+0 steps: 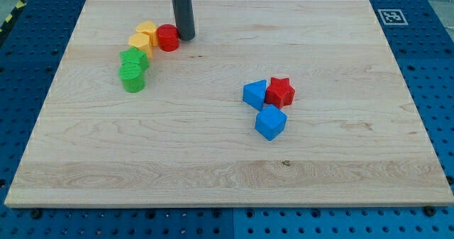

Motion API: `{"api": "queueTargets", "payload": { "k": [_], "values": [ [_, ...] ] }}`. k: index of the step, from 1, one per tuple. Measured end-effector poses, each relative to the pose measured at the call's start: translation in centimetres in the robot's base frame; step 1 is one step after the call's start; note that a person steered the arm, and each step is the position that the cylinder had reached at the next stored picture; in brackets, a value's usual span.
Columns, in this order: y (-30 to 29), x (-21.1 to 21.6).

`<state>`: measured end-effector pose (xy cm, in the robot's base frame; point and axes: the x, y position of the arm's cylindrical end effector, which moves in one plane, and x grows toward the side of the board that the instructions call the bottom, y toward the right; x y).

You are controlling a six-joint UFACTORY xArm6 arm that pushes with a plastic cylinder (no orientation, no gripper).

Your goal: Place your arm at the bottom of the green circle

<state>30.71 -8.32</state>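
Rod (181, 8) enters from the view's top, dark, straight, nearly upright. My tip (186, 37) rests on the wooden board (227, 175) in the upper left part, just beside the red cylinder (168, 37), on its right side; touching or a hair apart, cannot tell. No jaws on this tool, just a bare rod carrying nothing.

Curved chain of blocks runs down-left from the red cylinder: two yellow blocks (144, 36), shapes unclear, then a green star-like block (134, 58), then the green circle (132, 77) at the chain's lower end. My tip sits up and right of the green circle, apart from it.

Second cluster right of centre: blue block (255, 95) touching red star (280, 91), another blue block (270, 122) just below them.
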Motion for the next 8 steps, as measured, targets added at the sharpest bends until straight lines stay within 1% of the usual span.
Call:
{"api": "queueTargets", "payload": {
  "k": [1,2,3,4,5,6,7,8],
  "values": [
    [-0.4,0.0],
    [0.5,0.0],
    [2.2,4.2],
    [-1.0,9.3],
    [-2.2,14.2],
    [-2.4,17.6],
    [-9.0,18.1],
    [-11.5,16.0]
  ]
}}
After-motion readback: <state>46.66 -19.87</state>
